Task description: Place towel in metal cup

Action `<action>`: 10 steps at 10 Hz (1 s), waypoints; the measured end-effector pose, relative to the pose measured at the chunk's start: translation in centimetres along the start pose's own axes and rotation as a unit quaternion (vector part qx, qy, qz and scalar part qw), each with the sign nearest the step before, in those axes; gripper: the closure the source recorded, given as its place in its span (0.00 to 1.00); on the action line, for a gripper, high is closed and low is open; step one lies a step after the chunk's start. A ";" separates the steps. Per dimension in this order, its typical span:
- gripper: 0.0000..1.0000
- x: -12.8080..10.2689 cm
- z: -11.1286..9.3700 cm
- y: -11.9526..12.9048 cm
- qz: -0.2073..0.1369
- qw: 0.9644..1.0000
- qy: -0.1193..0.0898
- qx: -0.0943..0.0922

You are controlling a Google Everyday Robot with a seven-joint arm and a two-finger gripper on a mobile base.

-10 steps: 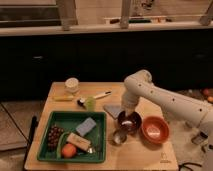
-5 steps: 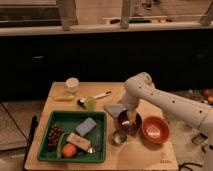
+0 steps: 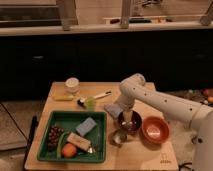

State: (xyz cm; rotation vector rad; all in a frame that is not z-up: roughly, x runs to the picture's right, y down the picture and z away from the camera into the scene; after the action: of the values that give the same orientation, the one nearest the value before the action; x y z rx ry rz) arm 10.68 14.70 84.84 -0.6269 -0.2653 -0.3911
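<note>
Counter [image 3: 142, 154]: pale wood before a dark wall, carrying a green tray [image 3: 75, 114].
Claw [image 3: 129, 118]: low over the dark bowl [image 3: 132, 128]; its opening and any hold cannot be told.
Towel [image 3: 114, 110]: flat on the counter, just left of the claw (contact unclear).
Metal cup [image 3: 119, 136]: between tray and dark bowl, nearer the front edge.
</note>
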 end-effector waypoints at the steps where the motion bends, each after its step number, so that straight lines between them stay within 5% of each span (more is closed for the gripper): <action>1: 0.20 0.2 -0.8 0.0 -0.009 1.000 0.008 0.000; 6: 0.20 -0.6 -5.8 -1.1 -0.086 0.995 0.044 -0.010; 10: 0.20 -0.8 -7.6 -2.1 -0.182 0.981 0.073 -0.012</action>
State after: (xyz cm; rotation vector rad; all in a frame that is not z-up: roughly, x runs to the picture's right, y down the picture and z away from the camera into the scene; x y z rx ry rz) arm 9.96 8.74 79.68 -0.5693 -0.2345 -0.7896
